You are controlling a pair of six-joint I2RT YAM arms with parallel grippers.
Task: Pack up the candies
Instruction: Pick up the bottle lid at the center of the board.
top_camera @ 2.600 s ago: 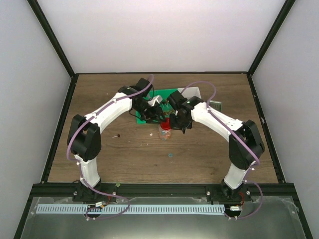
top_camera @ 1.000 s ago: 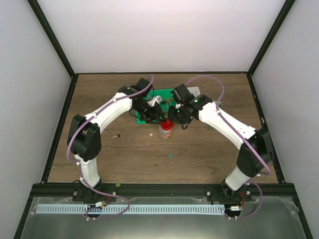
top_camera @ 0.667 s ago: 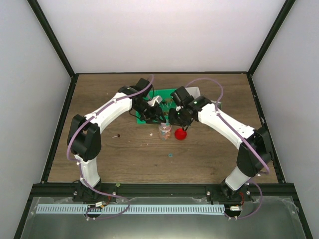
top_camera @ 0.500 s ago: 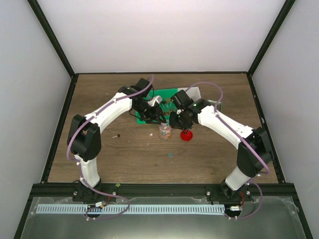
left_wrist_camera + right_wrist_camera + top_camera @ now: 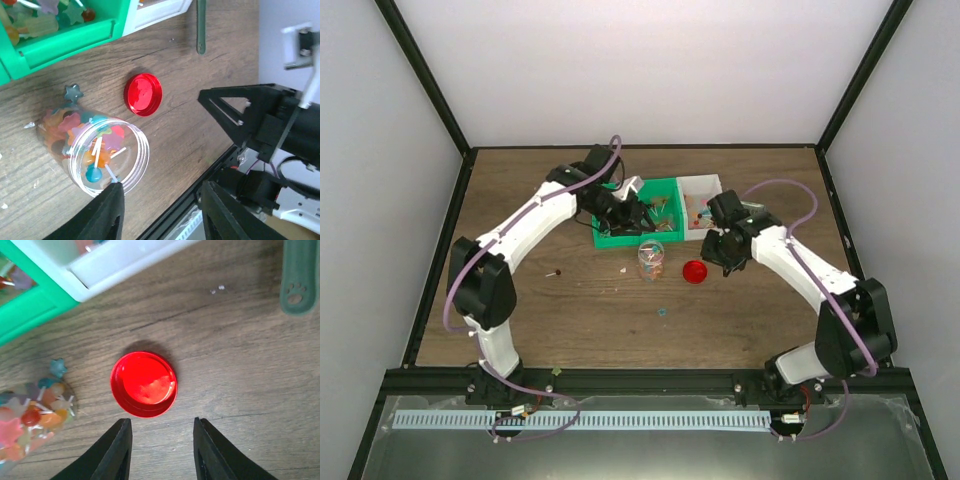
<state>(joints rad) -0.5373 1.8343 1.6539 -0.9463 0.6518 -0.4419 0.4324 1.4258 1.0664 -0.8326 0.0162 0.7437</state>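
The candies are small multicoloured stars and lollipops. Some fill the small clear jar (image 5: 95, 150), which stands open on the table (image 5: 651, 260). More lie in the green tray (image 5: 65, 37). One grey star candy (image 5: 73, 91) lies beside the jar. The round red lid (image 5: 144, 384) lies on the wood right of the jar (image 5: 695, 271). My right gripper (image 5: 162, 452) is open and empty, just short of the lid and not touching it. My left gripper (image 5: 162, 210) is open and empty above the table, with the jar's rim by its left finger.
A white tray (image 5: 700, 200) stands right of the green tray (image 5: 620, 238). A dark green paw-print tool (image 5: 299, 280) lies beyond the lid. Small stray bits (image 5: 557, 272) lie on the wood left of the jar and in front of it.
My right gripper took the red lid off the jar, set it on the table to the jar's right, opened and drew back right. My left gripper rose back from the jar towards the green tray.
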